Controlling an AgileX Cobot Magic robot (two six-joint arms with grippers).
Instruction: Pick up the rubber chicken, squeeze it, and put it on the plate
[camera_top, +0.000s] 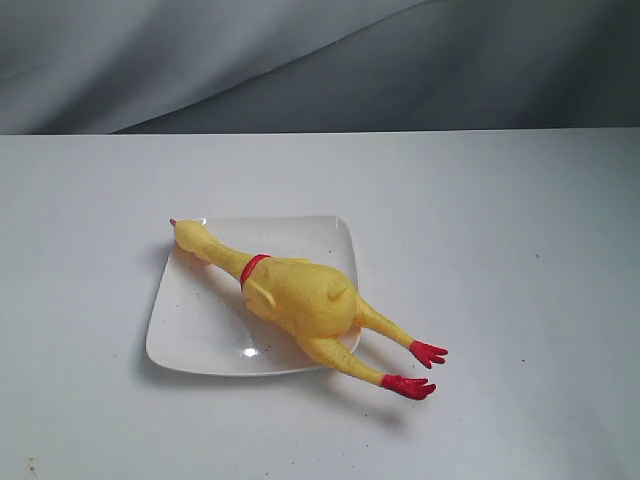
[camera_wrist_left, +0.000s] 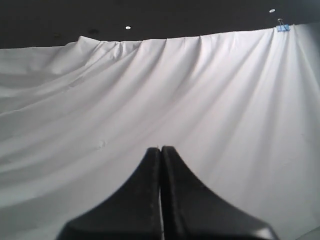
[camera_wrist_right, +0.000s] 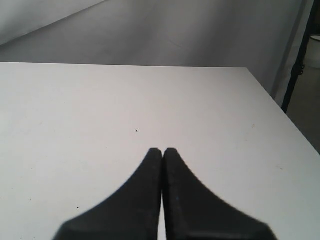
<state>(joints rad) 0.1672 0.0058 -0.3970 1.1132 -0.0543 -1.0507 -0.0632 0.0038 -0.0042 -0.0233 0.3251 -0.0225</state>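
Observation:
The yellow rubber chicken (camera_top: 296, 296) lies diagonally across the white square plate (camera_top: 200, 325) in the exterior view. Its head rests at the plate's far left corner, and its red feet stick out past the near right edge onto the table. Neither arm shows in the exterior view. My left gripper (camera_wrist_left: 160, 148) is shut with nothing between its black fingers and faces a white draped cloth. My right gripper (camera_wrist_right: 163, 149) is also shut and empty, held over bare white table. Neither wrist view shows the chicken or the plate.
The white table (camera_top: 520, 220) stretches all around the plate. A grey cloth backdrop (camera_top: 300, 60) hangs behind its far edge. The right wrist view shows the table's side edge (camera_wrist_right: 280, 112) and a dark stand leg (camera_wrist_right: 296, 65) beyond it.

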